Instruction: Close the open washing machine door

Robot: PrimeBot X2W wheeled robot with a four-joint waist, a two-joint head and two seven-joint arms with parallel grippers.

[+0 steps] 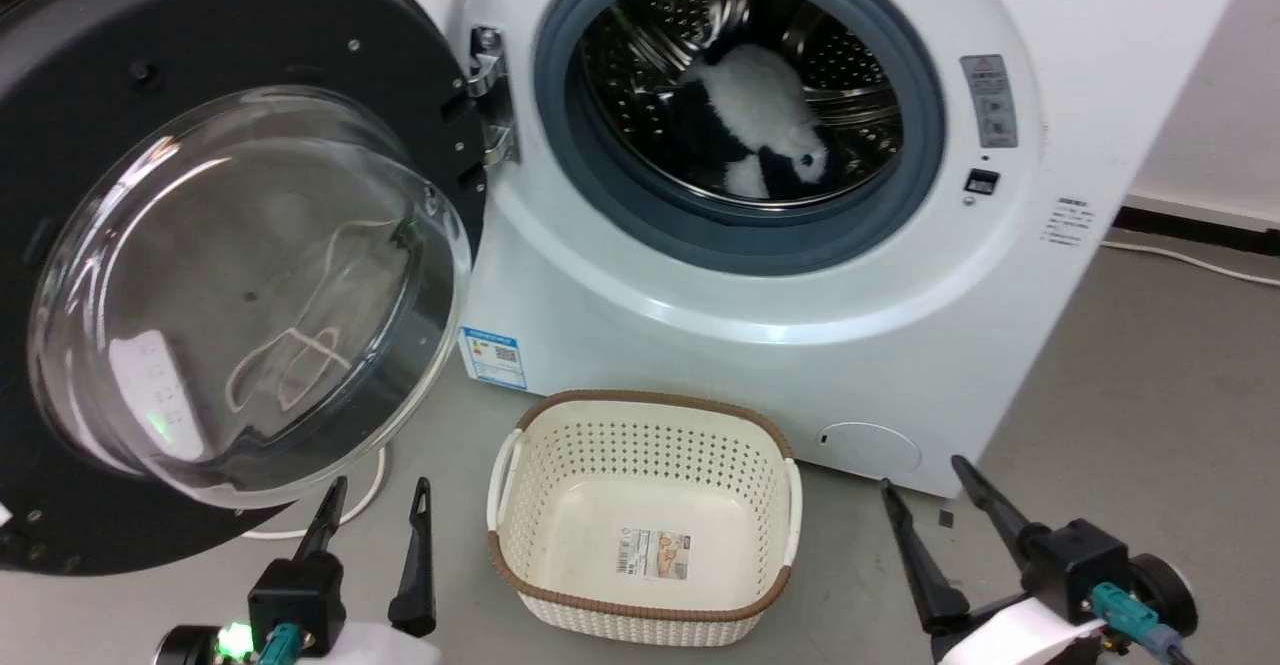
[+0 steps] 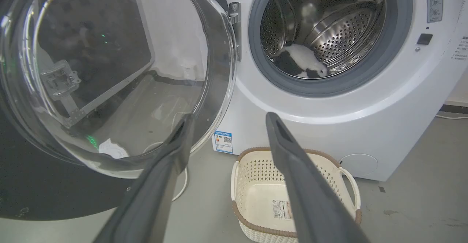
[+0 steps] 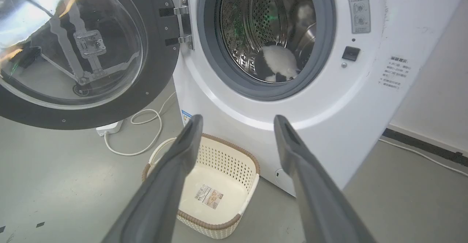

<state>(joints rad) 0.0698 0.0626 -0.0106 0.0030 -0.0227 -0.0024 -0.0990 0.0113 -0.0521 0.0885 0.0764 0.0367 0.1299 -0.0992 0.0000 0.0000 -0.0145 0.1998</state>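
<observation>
The washing machine door [image 1: 240, 285] [image 2: 109, 71] [image 3: 73, 49] stands swung wide open to the left, black rim around a bulging clear glass bowl, hung on a metal hinge [image 1: 490, 95]. The white washing machine [image 1: 800, 275] [image 2: 329, 100] [image 3: 329, 100] shows its steel drum, with a black-and-white plush toy [image 1: 760, 125] lying inside. My left gripper [image 1: 380, 490] [image 2: 228, 120] is open, low, just under the door's lower edge and apart from it. My right gripper [image 1: 920, 475] [image 3: 237, 122] is open at the lower right, in front of the machine's base.
A cream perforated basket [image 1: 770, 455] [image 2: 349, 177] [image 3: 248, 162] with a brown rim sits on the grey floor right before the machine, between my grippers. A white power strip and cable [image 3: 146, 126] lie on the floor under the door. A wall stands to the right.
</observation>
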